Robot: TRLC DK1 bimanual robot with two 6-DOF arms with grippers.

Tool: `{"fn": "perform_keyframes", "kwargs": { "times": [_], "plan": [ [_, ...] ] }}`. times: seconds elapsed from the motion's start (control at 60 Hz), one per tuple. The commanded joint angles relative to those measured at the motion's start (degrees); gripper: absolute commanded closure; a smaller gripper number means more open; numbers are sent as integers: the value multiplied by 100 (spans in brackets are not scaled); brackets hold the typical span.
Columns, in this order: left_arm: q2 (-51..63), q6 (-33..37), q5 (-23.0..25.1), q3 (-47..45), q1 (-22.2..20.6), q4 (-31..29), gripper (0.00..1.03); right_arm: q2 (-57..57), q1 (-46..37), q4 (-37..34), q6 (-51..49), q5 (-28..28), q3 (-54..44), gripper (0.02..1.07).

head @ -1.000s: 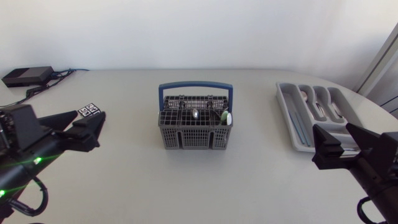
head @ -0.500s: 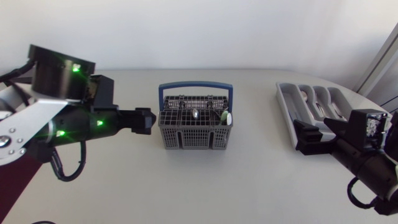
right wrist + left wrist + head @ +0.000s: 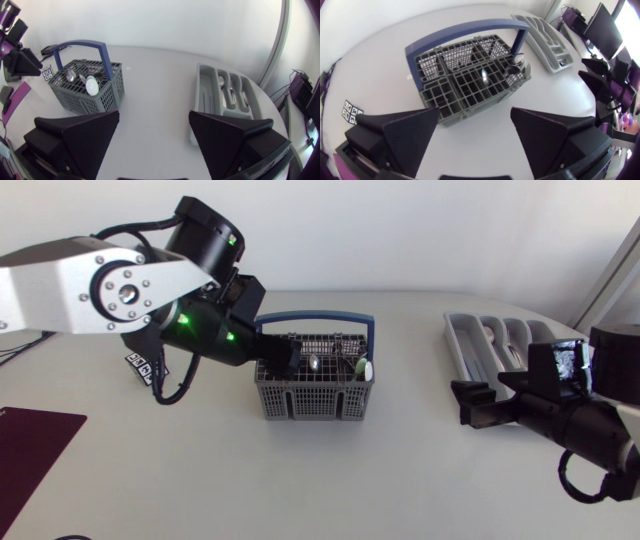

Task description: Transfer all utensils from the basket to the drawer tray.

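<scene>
The grey plastic mesh cutlery basket (image 3: 310, 402) with a blue hoop handle (image 3: 315, 319) stands mid-table. A metal spoon (image 3: 314, 363), a pale green utensil and a white round-headed utensil (image 3: 363, 369) stand inside it. The left gripper (image 3: 285, 358) hovers by its left rim, fingers spread wide and holding nothing. The grey compartmented drawer tray (image 3: 452, 340) lies well apart, near the table's right edge. The right gripper (image 3: 470, 402) is just beside it, fingers likewise wide. A small black-and-white marker tag (image 3: 140, 365) lies left of the basket.

One basket (image 3: 310, 402) at centre, one drawer tray (image 3: 468, 375) at right, one marker card (image 3: 143, 365) at left — inside the basket, one metal spoon (image 3: 314, 363), two pale utensils (image 3: 362, 369).
</scene>
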Motion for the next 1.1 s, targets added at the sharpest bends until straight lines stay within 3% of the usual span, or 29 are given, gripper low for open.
{"fn": "perform_keyframes", "kwargs": {
  "times": [0.0, 0.15, 0.4, 0.7, 0.85, 0.95, 1.083],
  "plan": [
    [389, 61, 330, 381, -54, -185, 5, 103, 59, -163, -332, -161, 238, 7],
    [749, 43, 638, 697, -71, -167, 5, 358, -46, -514, -930, -864, 528, 7],
    [1435, -45, 647, 1154, -115, -141, 13, 1167, -213, -462, -1062, -1339, 747, 7],
    [1936, -273, 787, 1392, 17, -115, 34, 1431, -327, -259, -1071, -1480, 677, 7],
    [1979, -370, 787, 1374, -18, 44, 40, 1439, -319, -163, -1071, -1489, 607, 7],
    [1979, -590, 787, 1304, -10, 211, 51, 1448, -310, -119, -1062, -1489, 563, 7],
    [1953, -739, 796, 1119, 8, 685, 79, 1483, -301, -57, -1071, -1489, 528, 7]
  ]
}}
